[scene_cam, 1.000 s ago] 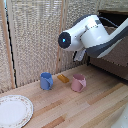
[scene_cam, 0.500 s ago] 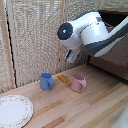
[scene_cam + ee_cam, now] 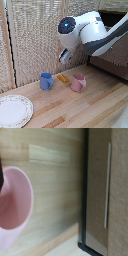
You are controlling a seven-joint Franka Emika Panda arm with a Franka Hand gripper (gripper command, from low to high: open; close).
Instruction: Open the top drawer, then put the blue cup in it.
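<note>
The robot arm's tool point(image 3: 65, 56) hangs in the air above the wooden bench point(image 3: 95, 107), and the exterior view is too blurred to tell whether its fingers are spread or pressed together; nothing is seen between them. Below it on the bench lies a small yellow block point(image 3: 63, 78), flanked by two mugs: the blue cup point(image 3: 46, 81) stands upright towards the exterior view's left, its handle turned to the right, and the pink mug point(image 3: 78, 82) stands upright towards the exterior view's right. All three are near one another but apart. Farther to the exterior view's left, near the bench's front edge, rests a white plate point(image 3: 14, 110) with a patterned rim. Behind the bench stands a woven screen point(image 3: 35, 40). In the wrist view, the pink mug's open mouth fills one side, and across the bench a dark brown drawer front point(image 3: 97, 188) with a slim silver bar handle point(image 3: 107, 185) appears closed
</note>
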